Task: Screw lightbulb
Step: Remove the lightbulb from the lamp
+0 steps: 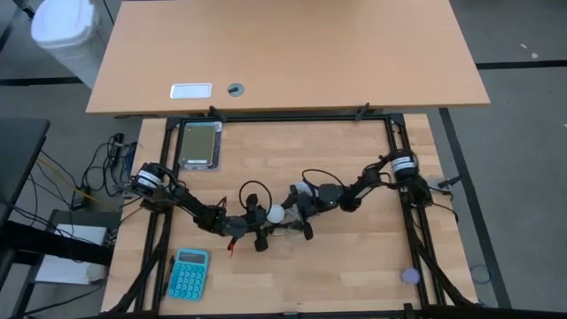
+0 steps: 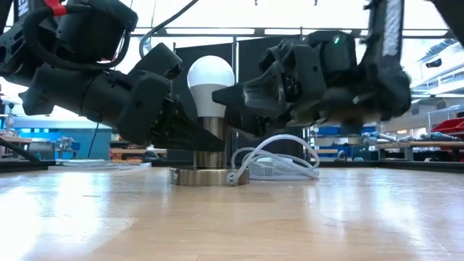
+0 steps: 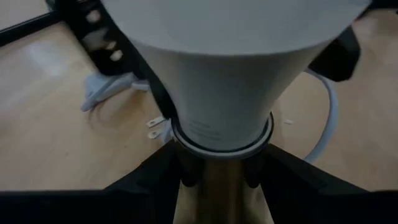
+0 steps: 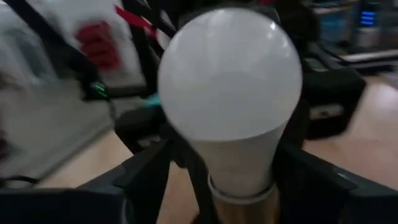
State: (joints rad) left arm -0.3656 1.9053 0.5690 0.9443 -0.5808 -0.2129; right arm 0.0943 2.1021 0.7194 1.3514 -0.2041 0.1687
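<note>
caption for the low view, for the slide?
White lightbulb upright in its metal socket on the table, left tool clamped on the socket, right tool beside the bulb.

A frosted white round lightbulb (image 2: 210, 76) stands at centre frame on a brushed-metal socket post and grey disc base (image 2: 206, 176), a white coiled cord (image 2: 279, 161) at its right. Two matte black robot arms flank it over pale, grained wood tabletop (image 1: 354, 266). In the high view, a teal calculator (image 1: 188, 274) with lighter keys sits lower left.
</note>
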